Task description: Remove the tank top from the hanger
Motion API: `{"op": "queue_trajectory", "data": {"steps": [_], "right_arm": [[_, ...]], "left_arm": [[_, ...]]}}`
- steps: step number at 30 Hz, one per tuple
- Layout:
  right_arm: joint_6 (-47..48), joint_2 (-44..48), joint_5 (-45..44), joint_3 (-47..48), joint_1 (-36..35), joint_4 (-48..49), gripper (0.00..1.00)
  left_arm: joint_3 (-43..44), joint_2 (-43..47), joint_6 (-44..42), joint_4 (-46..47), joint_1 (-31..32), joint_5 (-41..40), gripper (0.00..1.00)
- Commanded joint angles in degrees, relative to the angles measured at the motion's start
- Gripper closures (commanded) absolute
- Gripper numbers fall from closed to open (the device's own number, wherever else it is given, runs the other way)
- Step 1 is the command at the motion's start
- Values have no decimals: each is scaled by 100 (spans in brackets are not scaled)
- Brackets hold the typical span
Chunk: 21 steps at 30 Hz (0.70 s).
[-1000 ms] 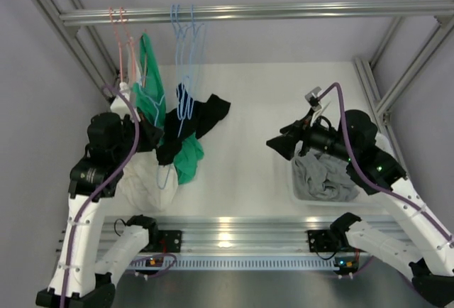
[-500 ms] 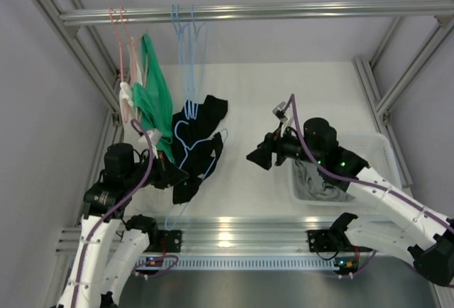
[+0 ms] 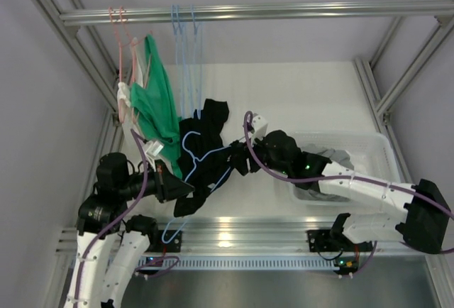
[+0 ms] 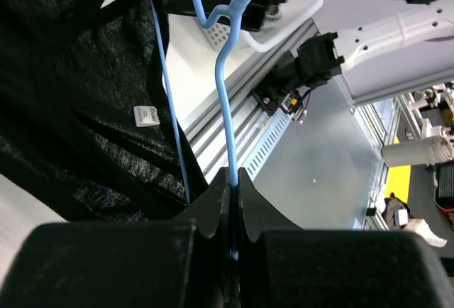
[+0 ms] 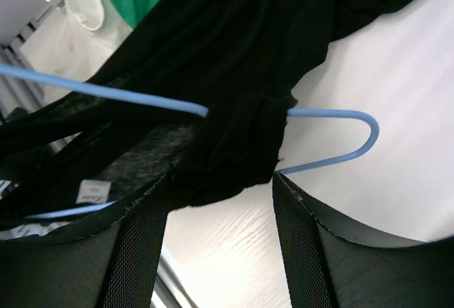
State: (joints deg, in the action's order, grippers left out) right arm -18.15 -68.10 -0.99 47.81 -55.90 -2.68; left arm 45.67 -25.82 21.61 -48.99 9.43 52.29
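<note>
Tank top, black and floppy, hangs on a blue hanger between my two arms, low over the front of the tabletop.

My left jaws are pressed tight together. They pinch the thin blue wire of the hanger, and in my left wrist view the wire runs straight up out from between my two dark fingers. Just beside the wire is the black cloth, with a small white label on it.

My right jaws are spread apart. One finger is on each side of a bunched fold of the tank top, right where the cloth wraps over the blue wire. The fold fills the gap between my fingers. They do not squeeze it yet. The bent end of the hanger pokes out of the cloth on the right side of that view.

Farther out, a green top hangs next to the black one, on its left in the top view. A white piece of clothing hangs beside the green one. Pink hangers and more blue hangers hook on the metal rail up high. Under my right arm sits a clear bin with grey cloth in it.
</note>
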Motion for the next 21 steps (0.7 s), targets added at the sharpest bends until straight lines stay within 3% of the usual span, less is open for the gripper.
{"op": "queue_trajectory", "data": {"steps": [1,6,9,10,21], "right_arm": [[172,-81,-664,378,-184,540,42],[189,-160,-885,387,-220,540,47],[242,-195,-920,422,-237,540,82],[242,-152,-981,422,-237,540,100],[427,384,-1263,387,-228,540,100]], "left_arm": [[267,174,116,100,76,536,100],[293,262,125,109,138,598,100],[285,236,116,109,164,545,100],[285,236,107,118,164,545,100],[328,165,63,109,208,457,100]]}}
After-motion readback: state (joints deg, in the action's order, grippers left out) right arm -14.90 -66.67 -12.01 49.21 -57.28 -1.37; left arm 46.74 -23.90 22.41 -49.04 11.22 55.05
